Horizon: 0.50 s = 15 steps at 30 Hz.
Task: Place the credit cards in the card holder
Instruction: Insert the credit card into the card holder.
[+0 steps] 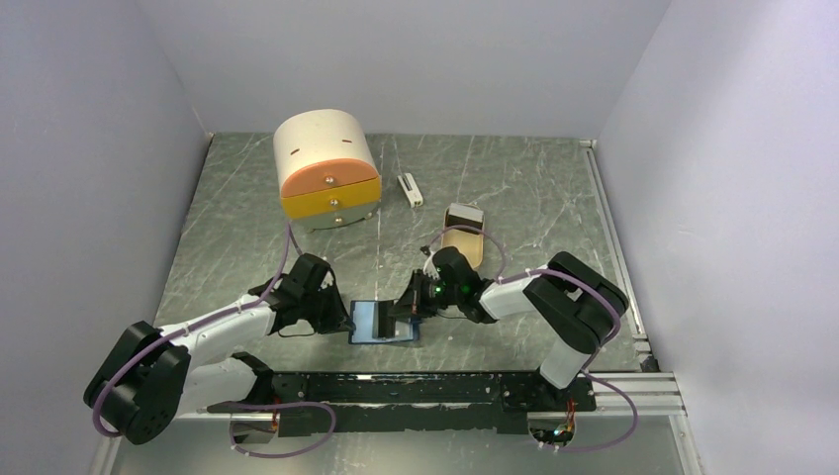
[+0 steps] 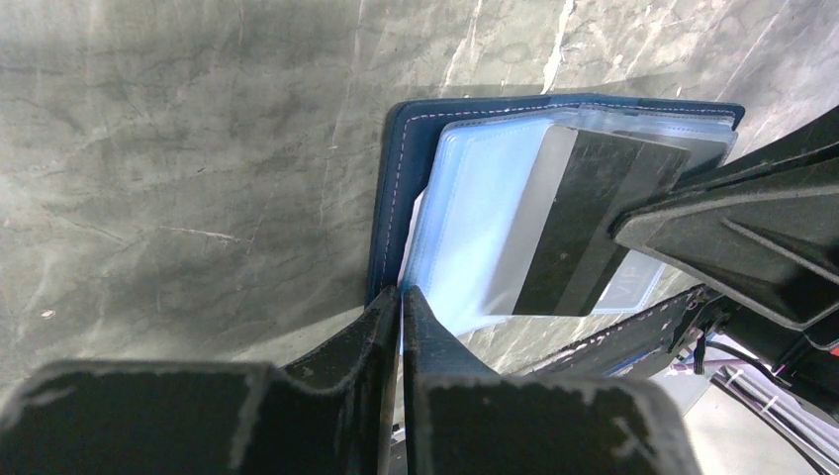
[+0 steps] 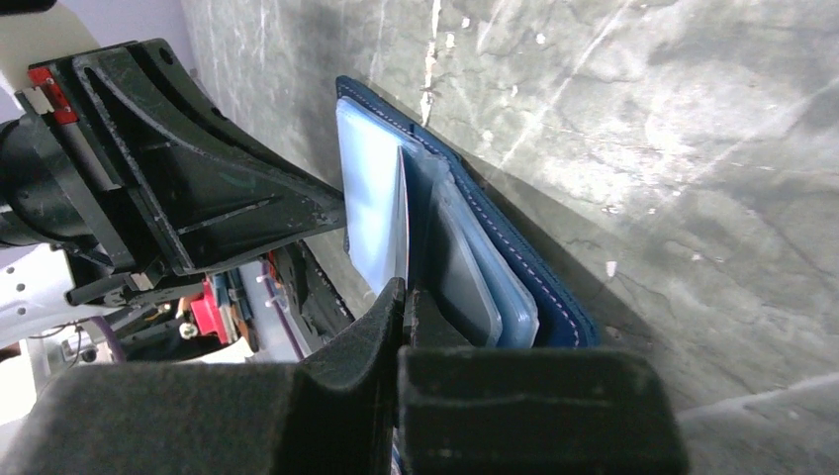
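Observation:
The navy card holder (image 1: 378, 324) lies open near the front of the table, between the two grippers. In the left wrist view its navy cover (image 2: 394, 188) and pale blue clear sleeves (image 2: 475, 228) show. My left gripper (image 2: 401, 293) is shut on the near edge of a sleeve and holds the card holder's left side (image 1: 349, 322). My right gripper (image 3: 404, 289) is shut on a credit card (image 3: 403, 223), seen edge-on and standing among the sleeves. In the left wrist view this card (image 2: 584, 223) is grey with a black stripe and lies over the sleeves. Another card is in view.
A cream round-topped box with an orange and a yellow drawer (image 1: 327, 168) stands at the back left. A small white bar (image 1: 410, 189) lies beside it. An open tan tin (image 1: 462, 240) sits behind the right gripper. Grey walls enclose the table.

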{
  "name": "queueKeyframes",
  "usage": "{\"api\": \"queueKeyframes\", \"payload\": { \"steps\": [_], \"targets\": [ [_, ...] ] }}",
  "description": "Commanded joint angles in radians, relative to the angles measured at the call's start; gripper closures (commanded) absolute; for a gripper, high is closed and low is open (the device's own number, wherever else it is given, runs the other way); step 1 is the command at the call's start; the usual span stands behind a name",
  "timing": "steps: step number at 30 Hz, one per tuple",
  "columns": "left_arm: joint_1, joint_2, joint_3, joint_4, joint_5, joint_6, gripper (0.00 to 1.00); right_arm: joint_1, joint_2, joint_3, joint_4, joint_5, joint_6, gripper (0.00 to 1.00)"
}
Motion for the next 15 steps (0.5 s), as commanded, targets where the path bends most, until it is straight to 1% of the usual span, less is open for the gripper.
{"api": "queueKeyframes", "payload": {
  "steps": [1,8,9,12,15],
  "targets": [
    [0.005,0.009,-0.014,0.005,-0.012,0.009,0.88,0.036,0.021,0.007,0.012,0.021,0.012,0.98],
    [0.005,-0.001,-0.015,0.008,-0.005,0.004,0.87,0.093,0.067,0.065,-0.045,0.059,0.022,0.97],
    [0.006,0.000,-0.015,0.010,-0.001,0.001,0.87,0.097,0.065,0.064,-0.050,0.070,0.025,0.95],
    [0.003,0.002,-0.013,0.020,0.023,-0.004,0.87,0.097,0.042,0.072,-0.098,0.101,0.013,0.82],
    [0.004,-0.003,-0.012,0.020,0.015,-0.006,0.87,0.098,-0.021,0.102,-0.264,0.172,-0.049,0.77]
  ]
}}
